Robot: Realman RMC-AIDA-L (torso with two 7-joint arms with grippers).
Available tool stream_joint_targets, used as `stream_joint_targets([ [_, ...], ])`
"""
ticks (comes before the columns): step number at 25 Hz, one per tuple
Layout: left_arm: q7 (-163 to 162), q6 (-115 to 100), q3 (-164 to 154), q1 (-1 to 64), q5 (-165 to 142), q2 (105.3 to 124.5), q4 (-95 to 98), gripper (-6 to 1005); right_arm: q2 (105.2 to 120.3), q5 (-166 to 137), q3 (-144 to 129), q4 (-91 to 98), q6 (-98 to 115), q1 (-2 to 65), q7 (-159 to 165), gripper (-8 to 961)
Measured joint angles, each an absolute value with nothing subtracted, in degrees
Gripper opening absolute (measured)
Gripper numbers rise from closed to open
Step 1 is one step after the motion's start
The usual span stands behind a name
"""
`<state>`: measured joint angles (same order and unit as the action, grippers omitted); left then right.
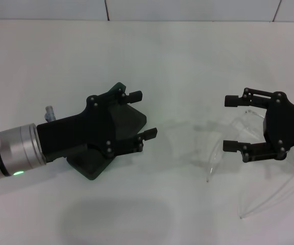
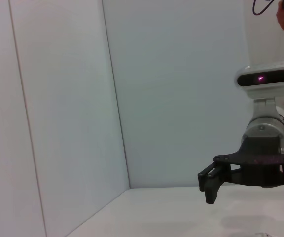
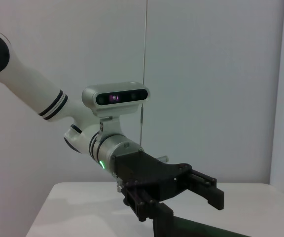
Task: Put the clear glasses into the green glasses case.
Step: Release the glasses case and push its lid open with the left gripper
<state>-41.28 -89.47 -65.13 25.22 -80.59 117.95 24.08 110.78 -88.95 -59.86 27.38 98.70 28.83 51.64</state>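
On table, left: green glasses case, closed
L gripper: over case, jaws apart
R gripper: over clear glasses, jaws apart, empty

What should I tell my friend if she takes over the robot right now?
Left gripper: open, hovering over the green glasses case, holding nothing.
Right gripper: open, hovering over the clear glasses, holding nothing.
The case lies on the white table on the robot's left side. Its lid state is hidden by the left gripper. The glasses lie on the table on the right side, arms unfolded, apart from the case.
Done: nothing is in the case yet.
Left: grasp the glasses, carry them over and set them inside the case.
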Motion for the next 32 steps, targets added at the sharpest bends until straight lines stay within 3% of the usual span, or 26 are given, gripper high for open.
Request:
stream_joint_targets([
  [13,-44.7,-89.3,-64.6,25.3,-80.4,117.54,24.9,769,110.95,-88.9,-59.7,27.4,98.5,28.8,51.6,869],
  [21,-78.2,-77.6,-64.5,21.4,-92.5,115.45,46.2,760,110.62,-88.9,-59.7,27.4,98.6,28.5,51.7,868],
  [32,-95.4,-73.3,-63.0,20.4,-110.9,118.40,57.1,748,110.42,-88.9,-60.1,27.4,98.5,28.4,51.6,868],
])
